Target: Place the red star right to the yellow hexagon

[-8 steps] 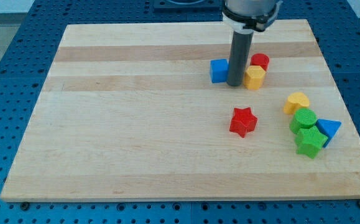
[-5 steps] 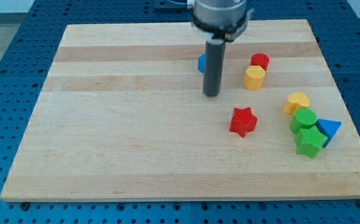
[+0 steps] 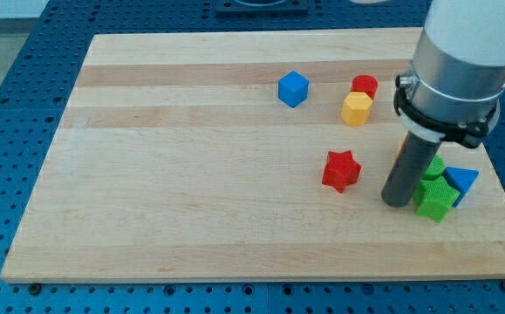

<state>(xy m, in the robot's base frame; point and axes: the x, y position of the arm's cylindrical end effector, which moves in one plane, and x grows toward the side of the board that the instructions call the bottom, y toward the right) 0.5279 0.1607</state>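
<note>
Wooden bench (image 3: 191, 174) is carrying the red star (image 3: 341, 170), lying nearer than the yellow hexagon (image 3: 357, 108), so placement is pending. My tip (image 3: 397, 202) is resting right of the star; no jaws exist.

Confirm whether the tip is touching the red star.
No: my tip stands to the view's right of the red star, with bare board between them, right beside the green blocks.
</note>
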